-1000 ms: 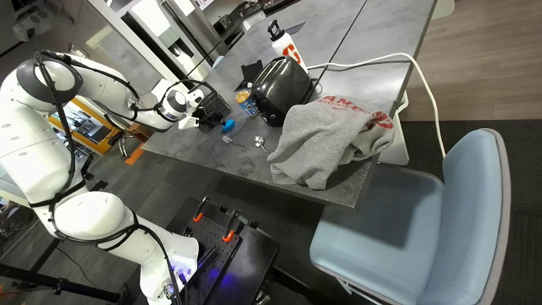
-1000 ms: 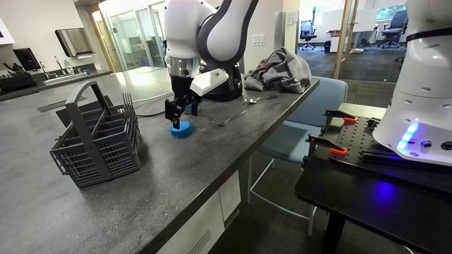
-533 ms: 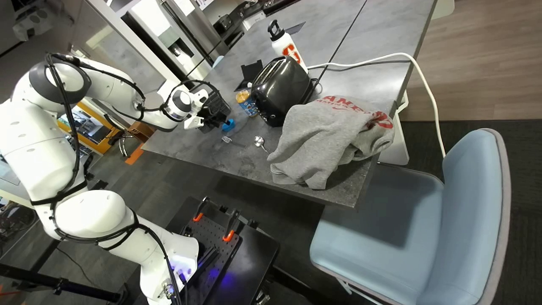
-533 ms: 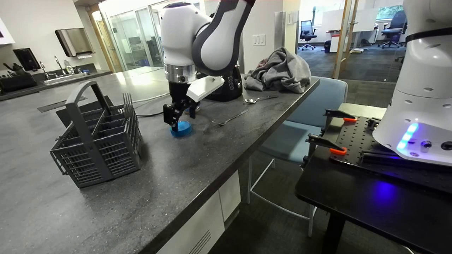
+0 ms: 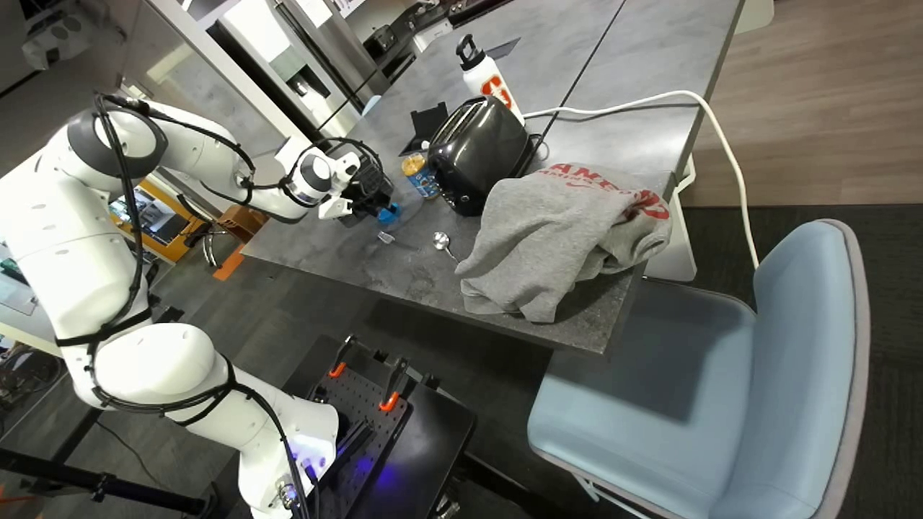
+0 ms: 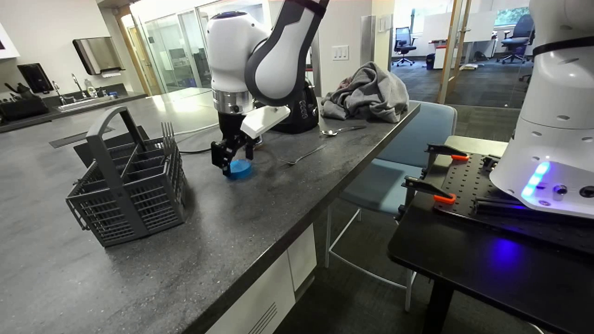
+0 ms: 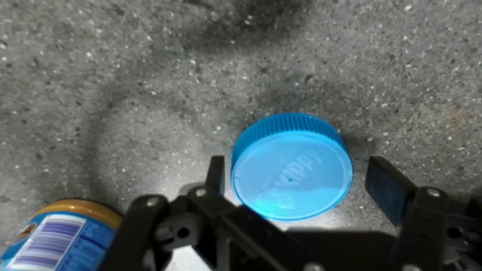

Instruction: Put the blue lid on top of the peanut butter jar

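Note:
The blue lid (image 7: pixel 292 173) lies flat on the table, top side up, and also shows in both exterior views (image 5: pixel 389 214) (image 6: pixel 241 170). My gripper (image 7: pixel 297 169) is open, with one finger on each side of the lid. In the wrist view a narrow gap shows at the left finger and a wider gap at the right finger. The peanut butter jar (image 5: pixel 420 175), with a blue label and orange-brown top, stands beside the toaster. It shows partly at the lower left of the wrist view (image 7: pixel 56 241), and is mostly hidden behind the gripper in an exterior view.
A grey cutlery basket (image 6: pixel 134 195) with a fork stands near the gripper. A black toaster (image 5: pixel 479 155) stands beside the jar, with a white bottle (image 5: pixel 494 83) behind it. A fork (image 6: pixel 304 155), a spoon (image 6: pixel 341 131) and a grey sweatshirt (image 5: pixel 562 231) lie toward the table edge.
My gripper has come down and shifted slightly, so its fingers are now lower, at the lid's sides. The lid, jar and other objects have not visibly moved.

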You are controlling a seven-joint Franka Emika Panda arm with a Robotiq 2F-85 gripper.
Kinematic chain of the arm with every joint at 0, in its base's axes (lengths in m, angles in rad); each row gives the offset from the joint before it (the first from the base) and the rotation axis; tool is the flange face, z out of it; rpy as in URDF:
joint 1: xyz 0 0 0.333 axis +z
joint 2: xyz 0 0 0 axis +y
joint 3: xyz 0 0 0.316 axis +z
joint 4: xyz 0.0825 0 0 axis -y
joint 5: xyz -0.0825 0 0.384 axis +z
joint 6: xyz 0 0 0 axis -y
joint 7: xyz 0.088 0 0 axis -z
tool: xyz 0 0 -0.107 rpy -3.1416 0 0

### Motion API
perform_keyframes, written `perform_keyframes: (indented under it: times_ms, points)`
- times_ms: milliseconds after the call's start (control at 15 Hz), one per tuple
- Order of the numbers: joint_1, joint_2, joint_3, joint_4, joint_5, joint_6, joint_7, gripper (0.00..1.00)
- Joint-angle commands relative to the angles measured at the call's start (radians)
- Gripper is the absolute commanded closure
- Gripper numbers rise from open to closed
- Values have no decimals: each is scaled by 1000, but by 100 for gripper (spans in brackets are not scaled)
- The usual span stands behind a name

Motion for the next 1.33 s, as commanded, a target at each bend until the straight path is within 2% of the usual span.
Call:
perform_keyframes:
  times_ms: [0, 67, 133, 333, 533, 800, 933, 1000, 1067, 1133, 1267]
  points:
    - [26, 13, -26, 32, 32, -25, -34, 34]
    - [28, 14, -28, 34, 31, -25, -33, 44]
    - [30, 13, -31, 36, 29, -25, -32, 46]
    - [72, -21, -67, 13, 5, -38, -1, 46]
    - [147, -126, -129, -51, -43, -42, 46, 46]
    - [178, -268, -157, -97, -91, -83, 75, 46]
    - [151, -330, -136, -102, -138, -157, 88, 46]
    - [127, -365, -103, -115, -150, -208, 64, 46]
    - [84, -400, -39, -143, -98, -243, -25, 46]
    - [73, -312, -46, -68, -143, -193, 54, 21]
    - [35, -363, 8, -101, -133, -233, 16, 21]
